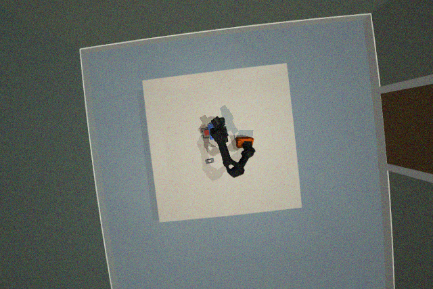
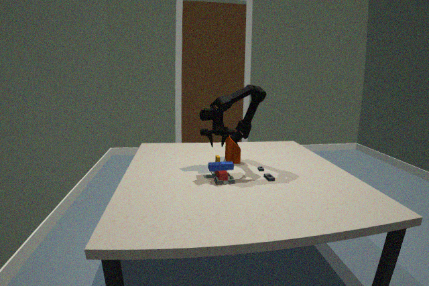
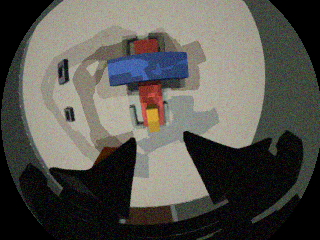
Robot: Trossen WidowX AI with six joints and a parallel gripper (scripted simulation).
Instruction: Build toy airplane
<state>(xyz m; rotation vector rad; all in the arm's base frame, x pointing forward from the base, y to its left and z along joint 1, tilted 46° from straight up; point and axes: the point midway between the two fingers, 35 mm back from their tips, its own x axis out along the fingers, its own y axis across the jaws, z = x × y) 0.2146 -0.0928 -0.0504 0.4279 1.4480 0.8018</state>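
Note:
The red fuselage [image 1: 206, 132] [image 2: 221, 175] [image 3: 152, 98] lies in the grey cradle [image 2: 231, 179] [image 3: 133, 116]. The blue wing [image 1: 209, 128] [image 2: 220, 166] [image 3: 148, 69] lies crosswise on top of the fuselage; its tab is hidden. The yellow tail fin [image 2: 217, 159] [image 3: 153, 119] stands upright at the fuselage's tail end, and its tab is hidden too. My gripper [image 2: 217, 145] [image 3: 159, 138] is open and empty, raised above the airplane with its fingertips apart and touching none of the parts.
Two small dark holders, a larger one [image 2: 269, 177] [image 3: 63, 71] and a smaller one [image 2: 261, 168] [image 3: 69, 114], sit on the table beside the cradle. An orange block [image 1: 244, 141] [image 2: 232, 151] stands by the arm's base, behind the airplane in the exterior view.

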